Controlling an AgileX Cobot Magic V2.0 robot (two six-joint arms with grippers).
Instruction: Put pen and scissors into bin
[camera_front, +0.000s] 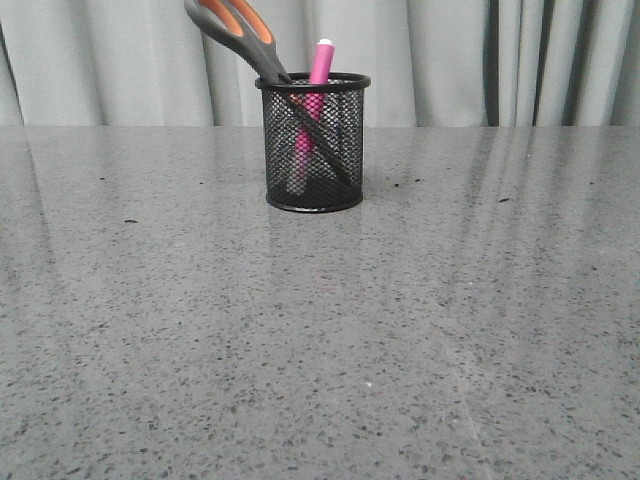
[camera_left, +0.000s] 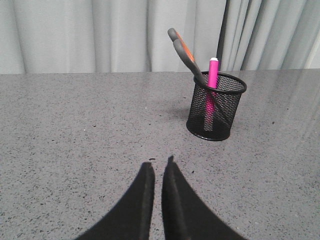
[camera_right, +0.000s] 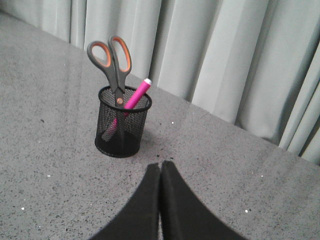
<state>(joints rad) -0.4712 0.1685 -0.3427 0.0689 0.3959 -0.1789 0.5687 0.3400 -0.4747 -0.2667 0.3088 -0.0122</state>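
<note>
And here's the bin (camera_front: 313, 140), standing upright on the grey speckled counter (camera_front: 320, 330), far side, just in front of the pale curtain (camera_front: 440, 60). Both items are inside it. The scissors (camera_front: 245, 35) sit blades down in the mesh, handles up and leaning out over the rim toward the robot's left; the orange lining of the handles shows clearly. The pen (camera_front: 318, 70) stands next to them, tilted a little, its whitish cap poking above the rim and its pink body visible through the wire.

From the left wrist view, the bin (camera_left: 216, 106) sits ahead of the left gripper (camera_left: 157, 167), well apart from it. The scissors (camera_left: 186, 55) lean away over the rim and the pen (camera_left: 212, 80) rises almost straight up beside them. The two black fingers stand close together with a thin slit of counter (camera_left: 75, 130) showing between them, and there's nothing held there — an empty, nearly closed gripper.

Over to the right wrist view: the bin (camera_right: 124, 122) again, the scissors (camera_right: 112, 60) showing both handle loops face on, the pen (camera_right: 136, 94) slanting across the rim. The right gripper (camera_right: 160, 164) is clenched tight, fingertips meeting, holding nothing, and it too sits well apart from the bin on the open counter (camera_right: 225, 165).
</note>
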